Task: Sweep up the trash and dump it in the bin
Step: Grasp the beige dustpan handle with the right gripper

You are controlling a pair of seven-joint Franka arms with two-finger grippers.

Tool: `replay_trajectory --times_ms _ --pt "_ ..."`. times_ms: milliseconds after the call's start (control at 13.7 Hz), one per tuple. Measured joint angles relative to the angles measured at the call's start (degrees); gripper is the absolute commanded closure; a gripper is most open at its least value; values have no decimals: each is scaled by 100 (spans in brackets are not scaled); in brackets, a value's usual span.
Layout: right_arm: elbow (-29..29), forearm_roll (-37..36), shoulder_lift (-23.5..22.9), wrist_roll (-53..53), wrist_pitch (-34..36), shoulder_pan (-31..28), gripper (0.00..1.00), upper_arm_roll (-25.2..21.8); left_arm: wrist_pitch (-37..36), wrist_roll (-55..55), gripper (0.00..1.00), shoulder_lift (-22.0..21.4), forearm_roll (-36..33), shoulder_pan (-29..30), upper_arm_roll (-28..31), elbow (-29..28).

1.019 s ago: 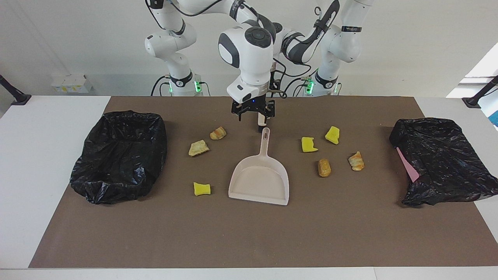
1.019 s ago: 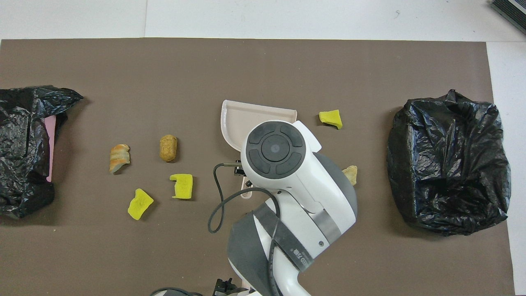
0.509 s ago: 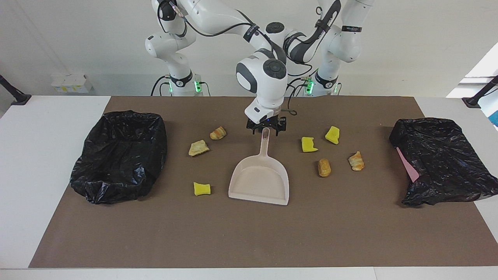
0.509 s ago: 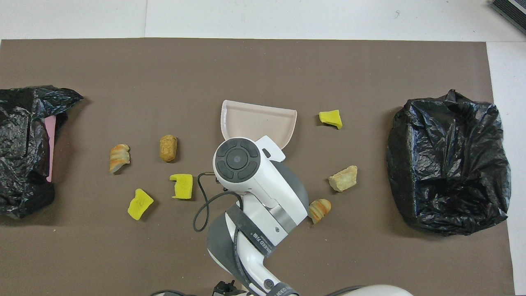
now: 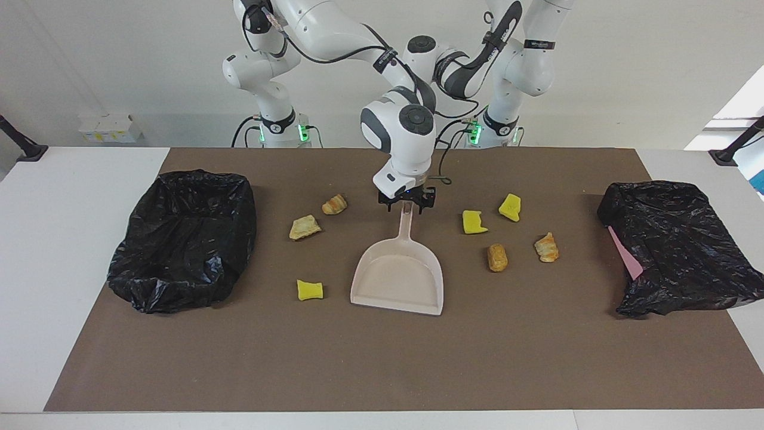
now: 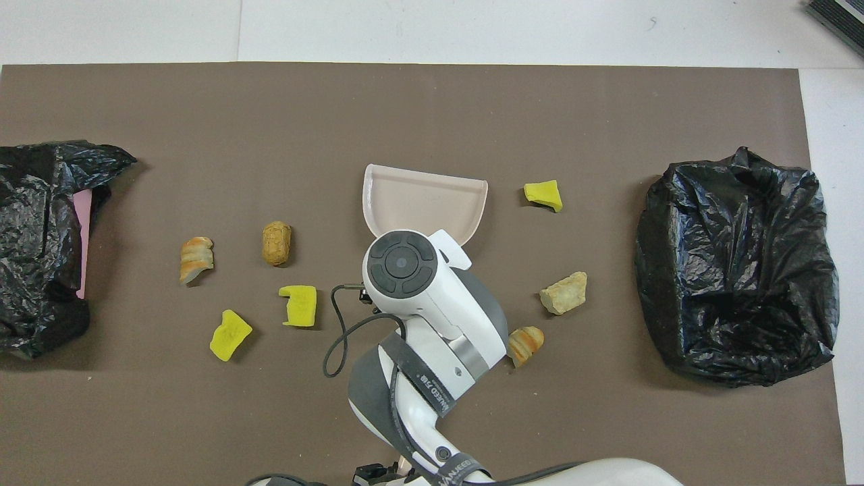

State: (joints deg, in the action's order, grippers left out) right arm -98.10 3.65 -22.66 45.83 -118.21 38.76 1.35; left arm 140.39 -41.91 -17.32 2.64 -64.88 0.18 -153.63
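Observation:
A beige dustpan [image 5: 399, 280] [image 6: 422, 202] lies mid-mat, its handle [image 5: 406, 224] pointing at the robots. My right gripper [image 5: 407, 205] is down at the handle's end, straddling it; in the overhead view the wrist hides it. Several trash bits lie around: a yellow chunk [image 5: 310, 289] [image 6: 544, 194], a tan lump [image 5: 304, 227] [image 6: 563, 293] and a striped lump [image 5: 334, 204] toward the right arm's end. Two yellow chunks [image 5: 474, 221] [image 5: 510, 206] and two brown lumps [image 5: 496, 257] [image 5: 547, 246] lie toward the left arm's end. My left gripper [image 6: 371, 472] has just closed on something at the robots' edge.
An open bin lined with a black bag [image 5: 185, 239] [image 6: 736, 270] stands toward the right arm's end. A second black bag [image 5: 674, 245] [image 6: 40, 243] with a pink edge showing lies toward the left arm's end. A brown mat [image 5: 382, 370] covers the table.
My right arm has come down and shifted slightly toward the left arm's end, bringing its gripper from above the table beside the handle's tip onto the handle's end. Dustpan and trash have not moved.

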Motion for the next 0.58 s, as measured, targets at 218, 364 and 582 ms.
replay_trajectory --times_ms 218,364,582 --pt "-61 107 0 4 -130 -21 32 -20 -85 -11 100 -90 0 459 96 13" --pt "-87 213 0 20 -136 -25 58 -29 -220 20 100 -232 0 932 135 81" --pt "-95 250 2 48 -136 -29 96 -35 -791 33 100 -417 0 1456 160 345"
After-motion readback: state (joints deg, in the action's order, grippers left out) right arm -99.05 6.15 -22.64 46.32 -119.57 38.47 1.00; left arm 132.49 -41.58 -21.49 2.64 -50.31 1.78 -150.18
